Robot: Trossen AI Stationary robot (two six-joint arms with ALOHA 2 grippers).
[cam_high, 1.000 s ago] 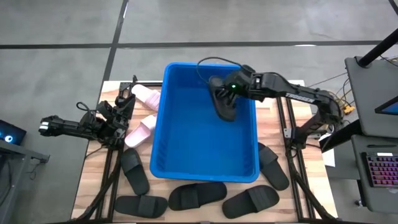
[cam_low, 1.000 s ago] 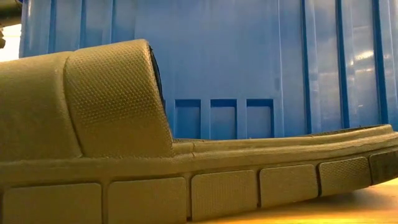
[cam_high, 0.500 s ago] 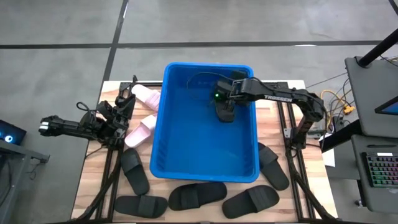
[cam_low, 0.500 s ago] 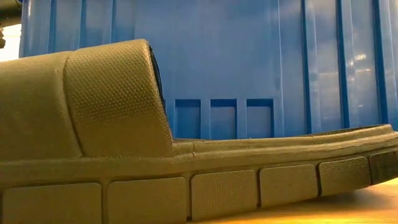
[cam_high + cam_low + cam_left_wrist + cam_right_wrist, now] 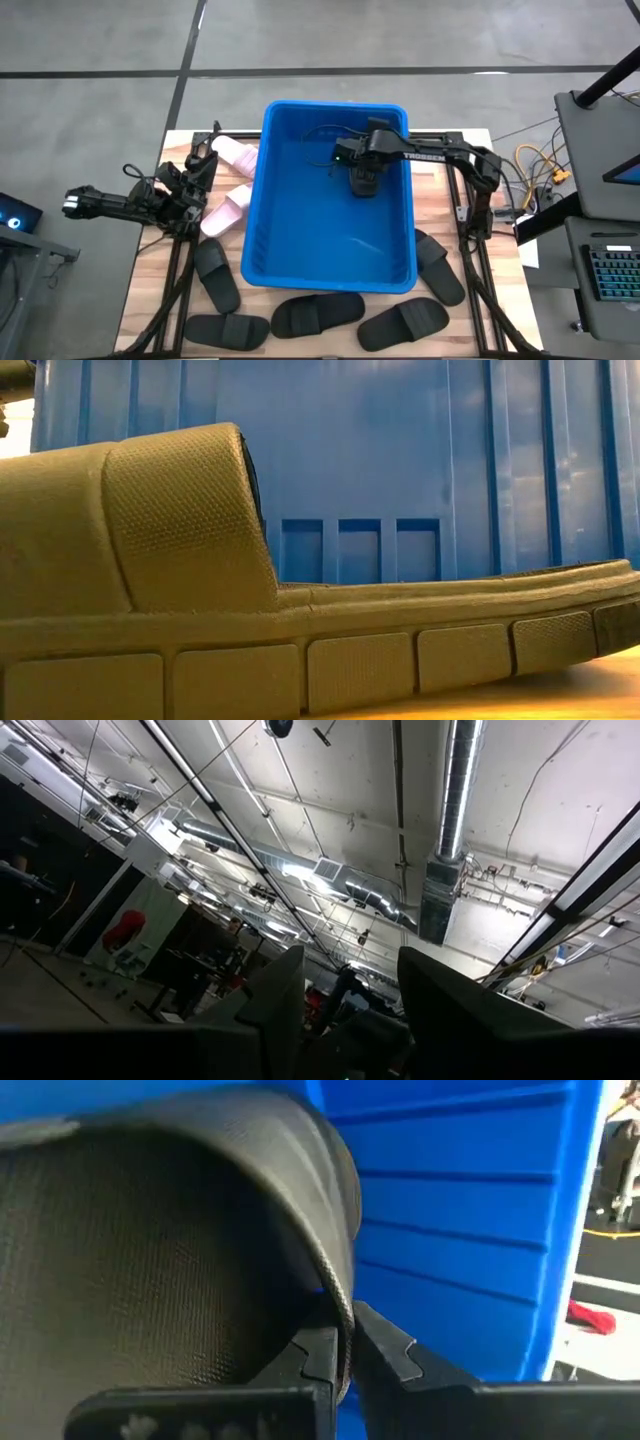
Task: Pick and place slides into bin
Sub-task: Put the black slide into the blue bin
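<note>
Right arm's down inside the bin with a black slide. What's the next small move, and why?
Probably open the right gripper and let go. It is low inside the bin, and the wrist view shows its fingers pinching the black slide's strap edge beside the blue wall, so the slide should land inside.

Even overhead light; close-ups soft, ceiling lamps glaring.

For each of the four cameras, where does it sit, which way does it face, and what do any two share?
High: overhead, straight down on both arms, the bright-blue plastic bin and floor.
Low: table height, facing a matte black ribbed-strap slide against the bin wall; no arm.
Left wrist: on the parked left arm, aimed at the ceiling past its open fingers.
Right wrist: inside the bin, its jaws shut on a black slide's strap.
Shared: bin, in high, low and right wrist.
</note>
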